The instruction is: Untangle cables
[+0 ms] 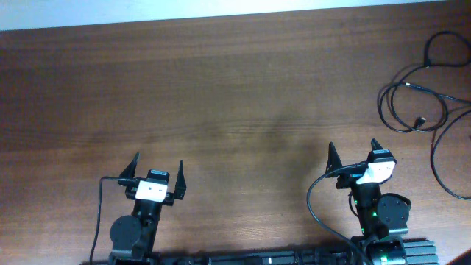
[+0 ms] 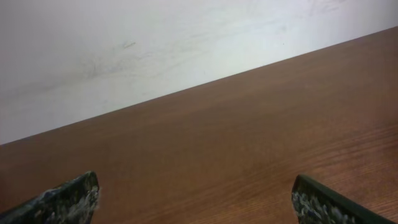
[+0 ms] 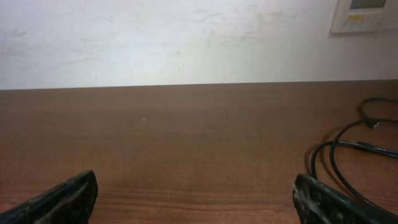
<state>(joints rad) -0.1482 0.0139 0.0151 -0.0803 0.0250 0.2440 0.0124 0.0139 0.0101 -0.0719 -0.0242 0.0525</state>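
Note:
The cables (image 1: 421, 89) are thin black cords lying in loose overlapping loops at the far right of the wooden table (image 1: 221, 96), some running off the right edge. My right gripper (image 1: 353, 145) is open near the front edge, left of and nearer than the loops. In the right wrist view the cables (image 3: 367, 146) curl on the wood ahead and to the right of my right gripper (image 3: 195, 178), with nothing between the jaws. My left gripper (image 1: 157, 160) is open at the front left, far from the cords. In its own view my left gripper (image 2: 194, 180) has only bare wood between its fingers.
A white wall runs along the table's far edge. A white wall-mounted panel (image 3: 367, 14) hangs at the upper right in the right wrist view. Thin black wires run from both grippers toward the front edge.

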